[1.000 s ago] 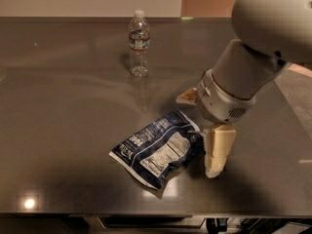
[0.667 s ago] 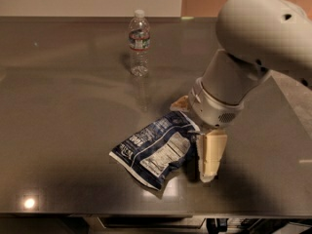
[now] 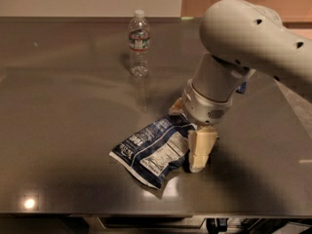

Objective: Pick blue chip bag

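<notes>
- Approach is judged complete: the tool (image 3: 186,136) is seen low over the bench (image 3: 63,111), at the end of the blue chip bag (image 3: 151,150) that lies under the arm (image 3: 243,38).
- Spread fingers are seen astride that end. One pale finger (image 3: 201,147) is on the near side, the other (image 3: 176,106) is on the far side, and crinkled foil lies between them.
- No pinch can be made out, so the grasp is judged not yet made.
- Flat on the bench is where the bag is found, label panel up, towards the front edge, with no corner seen raised.
- Closing on the foil and lifting are judged to be what is left of the task.
- Only the bag's end is straddled, so a slip of the smooth foil may be risked when the squeeze is made.
- Well apart at the back, a water bottle (image 3: 139,43) is seen upright, and no interference from it is expected.
</notes>
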Controlling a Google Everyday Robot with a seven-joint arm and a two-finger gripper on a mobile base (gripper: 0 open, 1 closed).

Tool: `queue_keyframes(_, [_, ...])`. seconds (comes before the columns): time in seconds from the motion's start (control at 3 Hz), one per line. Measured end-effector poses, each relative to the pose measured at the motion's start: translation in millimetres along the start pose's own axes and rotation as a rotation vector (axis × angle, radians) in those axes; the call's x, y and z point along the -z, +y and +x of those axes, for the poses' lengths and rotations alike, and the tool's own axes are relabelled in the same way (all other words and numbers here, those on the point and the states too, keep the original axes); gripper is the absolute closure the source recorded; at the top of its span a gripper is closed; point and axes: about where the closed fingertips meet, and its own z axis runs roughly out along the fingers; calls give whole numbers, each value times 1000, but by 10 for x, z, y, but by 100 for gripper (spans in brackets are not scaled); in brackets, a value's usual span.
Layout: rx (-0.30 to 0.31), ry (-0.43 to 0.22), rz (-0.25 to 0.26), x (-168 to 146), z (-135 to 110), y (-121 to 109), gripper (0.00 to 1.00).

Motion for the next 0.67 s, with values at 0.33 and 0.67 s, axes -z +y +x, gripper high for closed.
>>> queue_keyframes(0.33, [-12,-18,7,79,-39,-113,42])
queue_keyframes(0.67, [-12,-27,17,154,-78,-159,65])
